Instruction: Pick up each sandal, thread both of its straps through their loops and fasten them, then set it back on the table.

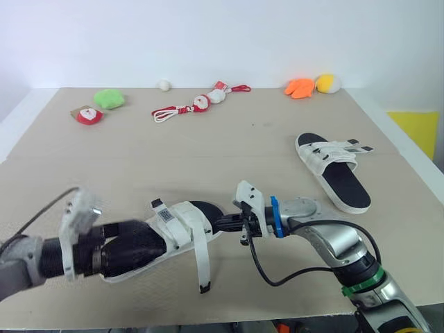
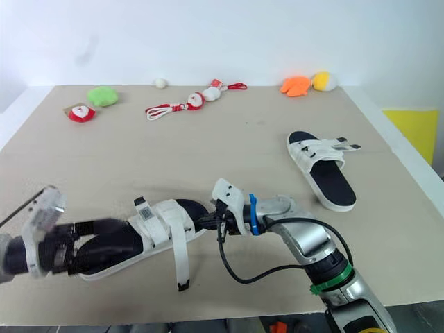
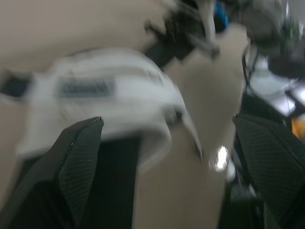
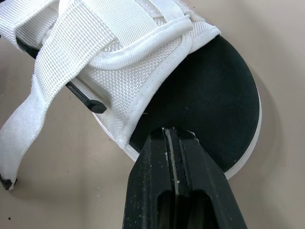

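A white sandal point(image 1: 177, 225) with a black footbed lies near the table's front edge, held between my two arms. One of its straps point(image 1: 202, 260) hangs loose toward the front. My right gripper point(image 4: 172, 138) is shut on the rim of the sandal's toe point(image 4: 214, 105). In the left eye view that gripper point(image 1: 220, 223) meets the toe from the right. My left gripper point(image 1: 132, 253) is at the heel end, open, its fingers point(image 3: 78, 162) set wide apart above the sandal, short of its white upper point(image 3: 109, 95). A second sandal point(image 1: 333, 166) rests flat at the right, its straps sticking out sideways.
Along the back edge lie a green plush point(image 1: 109, 98), a red-and-white toy point(image 1: 89, 115), a red lanyard with small figures point(image 1: 198, 104), a white ball point(image 1: 164, 84), an orange plush point(image 1: 300, 88) and a yellow one point(image 1: 327, 83). Bare tabletop point(image 1: 229, 149) separates them from the sandals.
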